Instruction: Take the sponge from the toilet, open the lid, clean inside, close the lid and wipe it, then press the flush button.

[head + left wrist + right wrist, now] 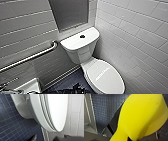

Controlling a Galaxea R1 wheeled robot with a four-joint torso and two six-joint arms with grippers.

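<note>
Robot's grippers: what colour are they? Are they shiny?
Mostly black. The right gripper barely shows, but looks dark. The left gripper looks dark grey. I can't make out any cables or markings on them.

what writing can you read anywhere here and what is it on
lid: pale lettering across its top, too blurred to read
tank: plain white front, no text
sponge: plain yellow, no text
No other word, number or sign can be read.
</note>
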